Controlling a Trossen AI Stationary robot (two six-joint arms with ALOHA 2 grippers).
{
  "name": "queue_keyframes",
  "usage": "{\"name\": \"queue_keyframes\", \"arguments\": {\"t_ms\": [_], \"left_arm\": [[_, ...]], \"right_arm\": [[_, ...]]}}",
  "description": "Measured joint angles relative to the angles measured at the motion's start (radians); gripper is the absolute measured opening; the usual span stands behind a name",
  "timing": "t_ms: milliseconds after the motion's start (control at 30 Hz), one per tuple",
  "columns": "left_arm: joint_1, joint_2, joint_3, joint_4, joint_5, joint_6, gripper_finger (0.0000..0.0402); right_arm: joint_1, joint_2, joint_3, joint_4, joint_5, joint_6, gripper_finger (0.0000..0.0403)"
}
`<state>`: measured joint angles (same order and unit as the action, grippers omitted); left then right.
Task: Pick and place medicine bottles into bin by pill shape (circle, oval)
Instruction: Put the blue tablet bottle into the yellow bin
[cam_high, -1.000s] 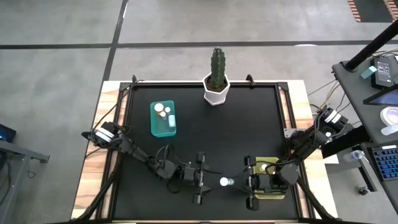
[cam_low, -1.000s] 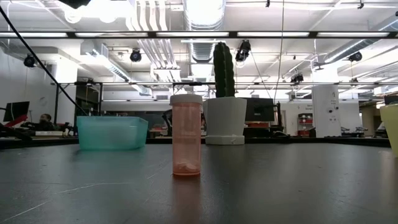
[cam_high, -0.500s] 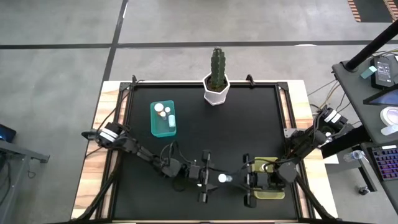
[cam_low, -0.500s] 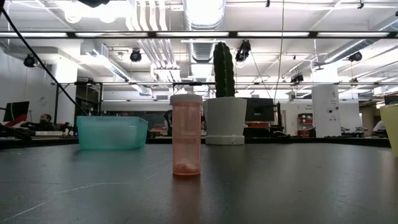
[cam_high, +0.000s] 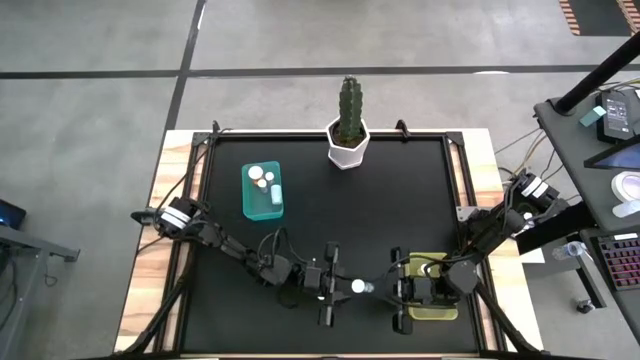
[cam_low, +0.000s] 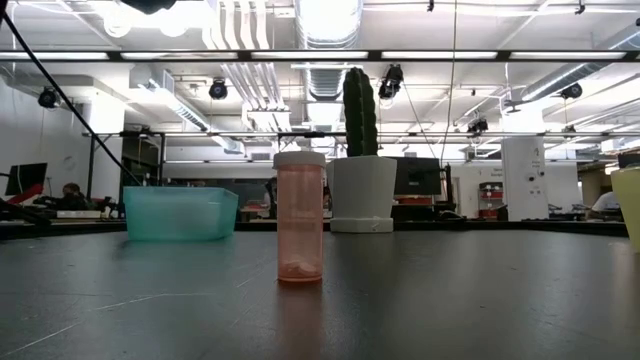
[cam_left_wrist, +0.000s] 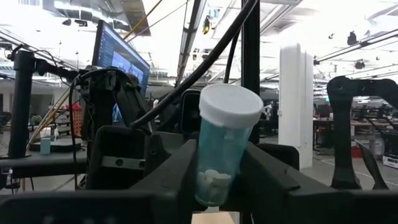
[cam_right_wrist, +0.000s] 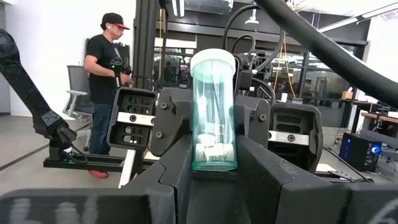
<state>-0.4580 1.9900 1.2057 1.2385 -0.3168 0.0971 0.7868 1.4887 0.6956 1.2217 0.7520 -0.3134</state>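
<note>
Handover over table's near edge. Teal bottle between both grippers: right gripper clamps it, left gripper closed on it. I'd confirm left hold before right release.

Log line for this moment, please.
teal bottle: between both grippers | left gripper: jaws closed on it | right gripper: jaws closed on it | teal bin: bottles inside
</note>
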Motion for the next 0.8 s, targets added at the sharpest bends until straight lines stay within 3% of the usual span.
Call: {"name": "queue_keyframes", "arguments": {"t_ms": [333,800], "left_arm": [[0.0,0.0,0.0,0.0,-0.001,-0.006,0.0082],[-0.005,0.0,-0.001,-0.006,0.0,-0.008,0.0082]], "right_arm": [[0.0,0.0,0.0,-0.002,0.007,0.025,0.0111],[0.0,0.0,0.0,-0.005,0.008,0.034,0.0192]]}}
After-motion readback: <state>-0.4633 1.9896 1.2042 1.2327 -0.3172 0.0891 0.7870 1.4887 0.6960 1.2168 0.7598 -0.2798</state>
